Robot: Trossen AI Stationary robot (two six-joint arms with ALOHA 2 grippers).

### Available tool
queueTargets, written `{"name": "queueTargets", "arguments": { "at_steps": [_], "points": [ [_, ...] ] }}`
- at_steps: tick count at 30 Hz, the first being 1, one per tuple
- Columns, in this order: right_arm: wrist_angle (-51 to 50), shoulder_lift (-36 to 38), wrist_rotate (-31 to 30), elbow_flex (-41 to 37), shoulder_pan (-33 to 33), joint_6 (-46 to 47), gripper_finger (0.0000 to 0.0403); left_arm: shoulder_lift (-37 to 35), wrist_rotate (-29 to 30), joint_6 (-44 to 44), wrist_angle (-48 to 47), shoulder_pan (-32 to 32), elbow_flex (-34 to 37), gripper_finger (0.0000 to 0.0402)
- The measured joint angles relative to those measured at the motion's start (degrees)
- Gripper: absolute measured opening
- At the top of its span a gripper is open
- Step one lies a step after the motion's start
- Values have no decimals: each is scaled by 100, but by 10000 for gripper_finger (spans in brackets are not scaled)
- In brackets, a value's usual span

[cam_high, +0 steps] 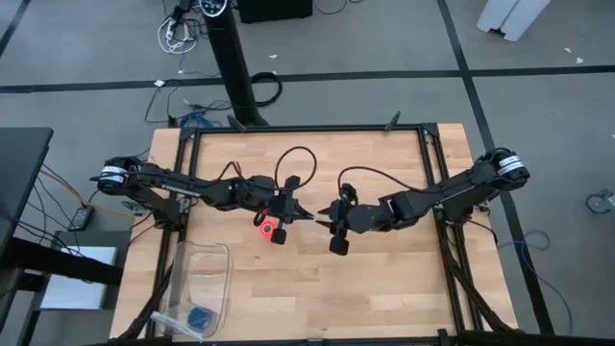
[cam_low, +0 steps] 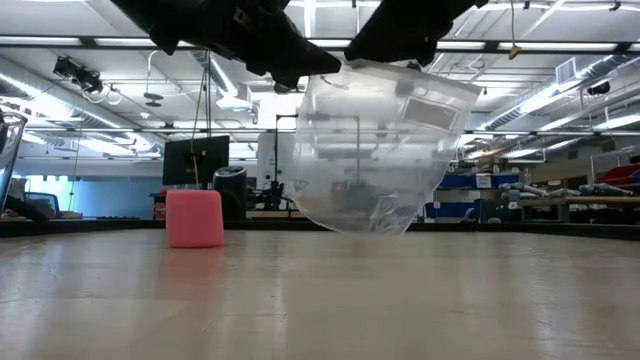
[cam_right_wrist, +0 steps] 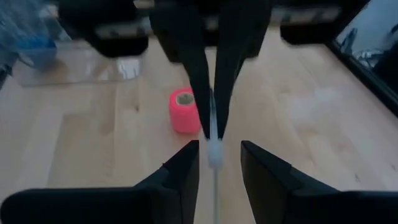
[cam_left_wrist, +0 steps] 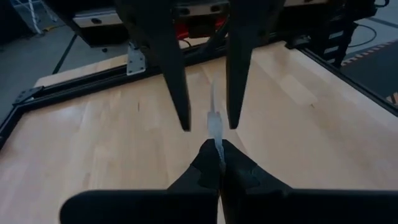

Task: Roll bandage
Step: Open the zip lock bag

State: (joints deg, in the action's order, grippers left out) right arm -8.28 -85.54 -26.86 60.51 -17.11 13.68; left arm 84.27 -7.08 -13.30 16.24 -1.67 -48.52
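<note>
A: Where do we find the bandage [cam_high: 266, 227]?

B: Already a compact pink roll standing on end on the table [cam_high: 384, 288], its axis upright; it sits just below our left gripper [cam_high: 297, 215], slightly to its left; so the left arm is nearer.

A: And our fingers?

B: The left pair is pressed together on the edge of a clear plastic bag [cam_low: 375, 150]; the right gripper [cam_high: 324, 217] faces it at table centre, fingers parted with that same clear edge between them; both arms reach inward, meeting above the wood.
</note>
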Motion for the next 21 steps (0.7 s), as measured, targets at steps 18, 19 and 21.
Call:
{"name": "queueTargets", "arguments": {
  "at_steps": [18, 19, 21],
  "points": [
    [-240, -68, -204, -5, -124, 121, 19, -6, 197, 3, -189, -1, -45, 1],
    [-274, -66, -225, -2, -146, 153, 16, -4, 197, 2, -187, 3, -45, 1],
    [-319, -63, -239, 0, -182, 165, 10, -2, 195, 3, -193, 4, -45, 1]
  ]
}}
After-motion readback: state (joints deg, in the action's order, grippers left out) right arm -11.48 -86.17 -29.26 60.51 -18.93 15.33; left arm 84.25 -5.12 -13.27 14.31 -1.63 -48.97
